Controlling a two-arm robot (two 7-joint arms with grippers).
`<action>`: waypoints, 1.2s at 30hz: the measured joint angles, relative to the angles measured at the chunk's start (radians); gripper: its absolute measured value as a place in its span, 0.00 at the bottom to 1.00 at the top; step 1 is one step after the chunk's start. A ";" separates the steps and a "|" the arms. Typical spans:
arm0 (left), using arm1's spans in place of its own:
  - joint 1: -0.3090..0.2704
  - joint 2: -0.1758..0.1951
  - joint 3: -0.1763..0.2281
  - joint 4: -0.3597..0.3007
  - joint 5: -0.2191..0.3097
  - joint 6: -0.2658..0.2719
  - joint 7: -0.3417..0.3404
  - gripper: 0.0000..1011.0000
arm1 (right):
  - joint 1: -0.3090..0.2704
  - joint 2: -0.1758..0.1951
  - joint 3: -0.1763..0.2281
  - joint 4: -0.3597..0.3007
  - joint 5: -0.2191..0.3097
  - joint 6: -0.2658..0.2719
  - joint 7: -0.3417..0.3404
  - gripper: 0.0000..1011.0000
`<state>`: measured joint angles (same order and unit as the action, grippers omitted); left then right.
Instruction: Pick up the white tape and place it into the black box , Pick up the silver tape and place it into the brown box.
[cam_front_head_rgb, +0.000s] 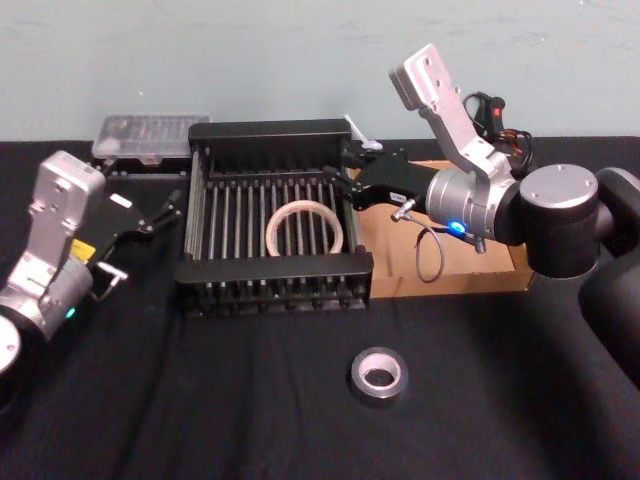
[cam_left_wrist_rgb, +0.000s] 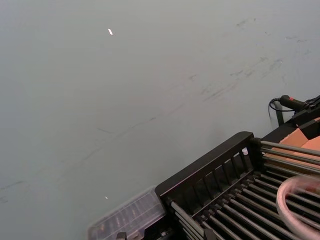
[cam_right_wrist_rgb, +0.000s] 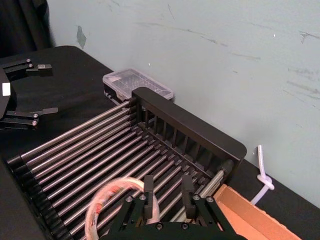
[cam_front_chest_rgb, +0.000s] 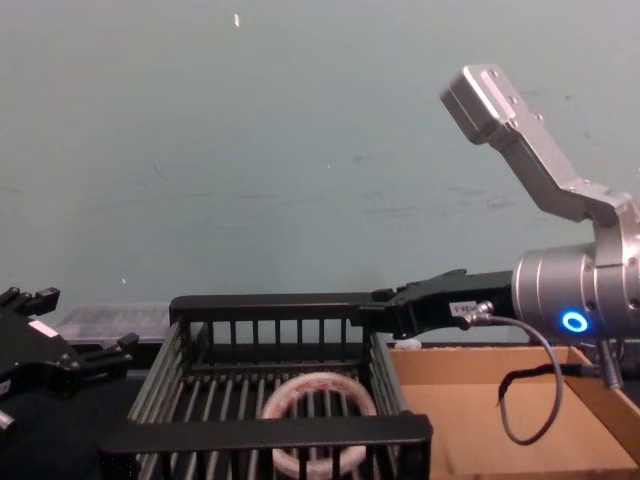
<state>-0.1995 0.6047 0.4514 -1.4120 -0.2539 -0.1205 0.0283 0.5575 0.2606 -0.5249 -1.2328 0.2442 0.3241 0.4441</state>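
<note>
Off-white tape (cam_front_head_rgb: 304, 228), black slatted box (cam_front_head_rgb: 273, 268), grey-silver tape (cam_front_head_rgb: 378, 375).

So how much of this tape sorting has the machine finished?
About half. The white tape already lies inside the black box, with the open right gripper at the box's right rim. The silver tape sits on the table, untouched; it must go into the brown box.

black box (cam_front_head_rgb: 275, 270): matt plastic | brown box (cam_front_head_rgb: 500, 280): cardboard | silver tape (cam_front_head_rgb: 378, 375): dull sheen
</note>
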 joint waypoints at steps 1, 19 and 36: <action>0.000 0.000 0.000 0.000 0.000 0.000 0.000 0.99 | 0.000 0.000 0.000 0.000 0.000 0.000 0.000 0.34; 0.000 0.000 0.000 0.000 0.000 0.000 0.000 0.99 | -0.002 0.002 0.001 -0.002 0.002 0.002 -0.001 0.91; 0.000 0.000 0.000 0.000 0.000 0.000 0.000 0.99 | -0.029 0.029 0.029 -0.063 0.008 0.036 -0.018 0.99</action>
<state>-0.1995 0.6047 0.4514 -1.4119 -0.2539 -0.1205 0.0283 0.5286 0.2894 -0.4955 -1.2954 0.2519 0.3600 0.4264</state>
